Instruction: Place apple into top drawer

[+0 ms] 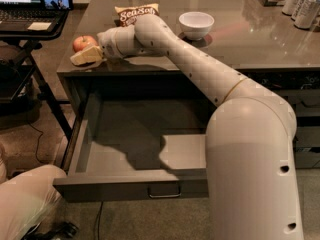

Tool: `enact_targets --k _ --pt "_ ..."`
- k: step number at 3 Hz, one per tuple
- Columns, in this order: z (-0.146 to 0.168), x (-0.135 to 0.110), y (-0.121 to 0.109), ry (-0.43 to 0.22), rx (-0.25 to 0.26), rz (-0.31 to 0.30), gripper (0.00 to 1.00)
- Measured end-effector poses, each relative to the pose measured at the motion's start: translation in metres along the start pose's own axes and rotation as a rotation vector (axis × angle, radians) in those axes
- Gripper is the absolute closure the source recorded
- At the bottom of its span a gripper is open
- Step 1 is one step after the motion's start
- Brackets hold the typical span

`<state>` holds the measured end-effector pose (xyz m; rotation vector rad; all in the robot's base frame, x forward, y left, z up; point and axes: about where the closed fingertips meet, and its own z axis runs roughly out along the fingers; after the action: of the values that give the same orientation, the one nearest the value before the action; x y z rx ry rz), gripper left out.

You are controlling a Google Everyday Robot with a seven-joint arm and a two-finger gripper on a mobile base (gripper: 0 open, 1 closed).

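Note:
The apple, small and red with a yellow blush, sits on the dark counter near its front left corner. My gripper reaches across the counter from the right and lies right against the apple's front side, its tan tip just below the fruit. The top drawer is pulled fully out below the counter edge. It is wide, shallow and dark grey, its inside holds nothing, and its metal bar handle faces me. My arm's shadow falls across the drawer floor.
A Sea Salt chip bag and a white bowl stand behind the arm. Cans are at the far right. A laptop on a stand is to the left. My big elbow joint covers the drawer's right part.

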<state>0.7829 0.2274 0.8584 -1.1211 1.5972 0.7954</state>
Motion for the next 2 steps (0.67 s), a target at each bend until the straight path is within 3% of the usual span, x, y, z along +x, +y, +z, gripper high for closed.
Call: enact_targets --k 2 --pt "-0.0135 -0.0062 0.0046 -0.006 0.029 -0.023 0.66"
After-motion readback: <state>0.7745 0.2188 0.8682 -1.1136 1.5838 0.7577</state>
